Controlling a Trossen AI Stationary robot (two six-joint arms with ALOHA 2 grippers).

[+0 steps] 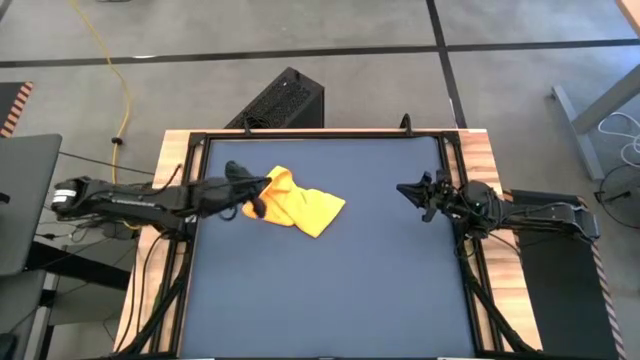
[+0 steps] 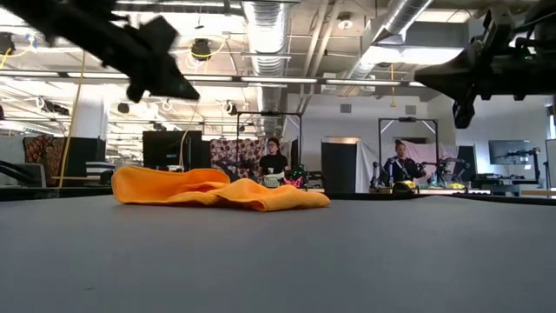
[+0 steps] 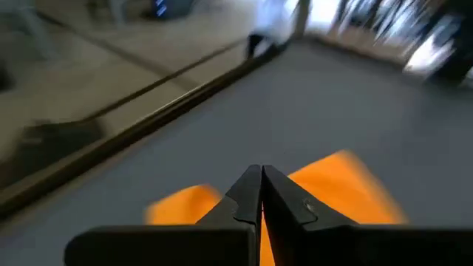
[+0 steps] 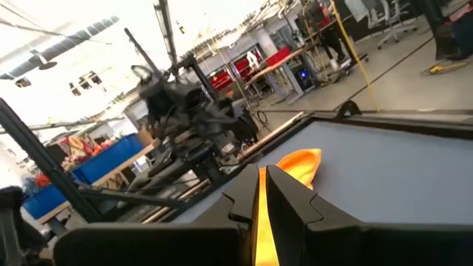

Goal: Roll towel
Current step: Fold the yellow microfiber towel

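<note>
The yellow-orange towel (image 1: 300,205) lies crumpled on the dark blue tabletop, left of the middle; in the low view (image 2: 217,189) it shows as a low, rumpled heap. My left gripper (image 1: 262,188) hangs over the towel's left end, its fingers shut and empty. In the low view (image 2: 182,89) it is well above the cloth, and in the left wrist view (image 3: 260,176) the towel (image 3: 336,185) lies beneath it. My right gripper (image 1: 403,189) is slightly open and empty, raised above the table to the right of the towel (image 4: 301,164).
A black frame (image 1: 320,136) runs round the tabletop, with wooden edges outside it. A black box (image 1: 282,100) stands on the floor beyond the far edge. Bare tabletop (image 1: 330,290) stretches between the towel and the near edge. People sit at desks in the room behind (image 2: 274,161).
</note>
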